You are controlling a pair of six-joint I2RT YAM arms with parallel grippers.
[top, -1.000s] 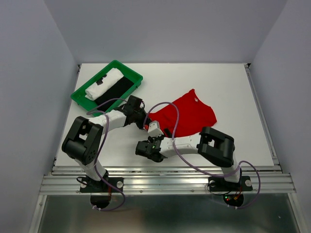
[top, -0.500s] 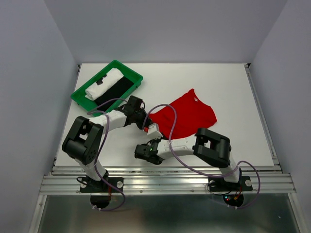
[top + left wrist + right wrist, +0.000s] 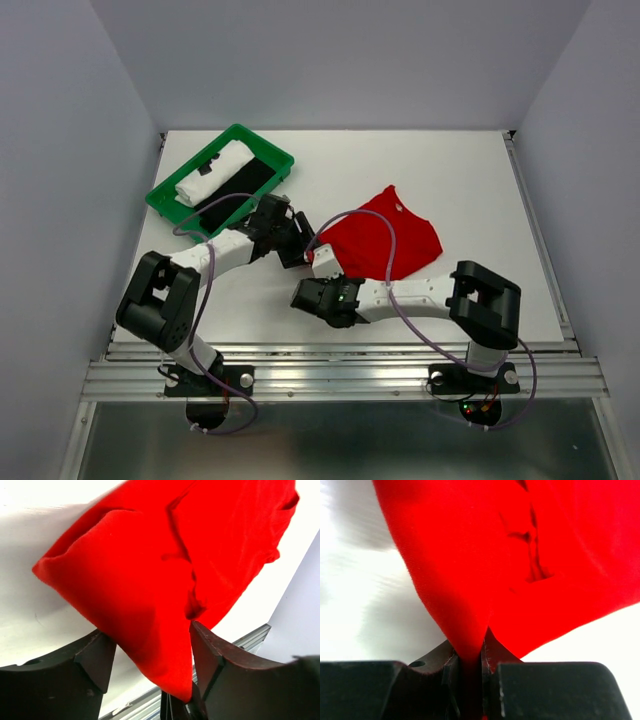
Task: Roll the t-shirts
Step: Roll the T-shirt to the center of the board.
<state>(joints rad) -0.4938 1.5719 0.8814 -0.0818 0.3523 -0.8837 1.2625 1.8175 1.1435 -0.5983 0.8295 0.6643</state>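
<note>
Red t-shirt [image 3: 385, 240] is lying mid counter [image 3: 480, 180], roll seemingly just starting: right pincer [image 3: 469, 652] is clamping its 8 o'clock corner, left pincer [image 3: 150, 650] is gaping around the cloth, probably needing to close before rolling toward 2 o'clock.

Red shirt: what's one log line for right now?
left gripper: open around red t-shirt | right gripper: shut on red t-shirt | roll: not started

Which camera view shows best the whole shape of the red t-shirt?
The top external view: only there almost the whole red t-shirt is seen, lying on the table. The left wrist view shows a large part of it, stretching away from the open left gripper. The right wrist view shows a broad part of it, its near end pinched in the shut right gripper.
</note>
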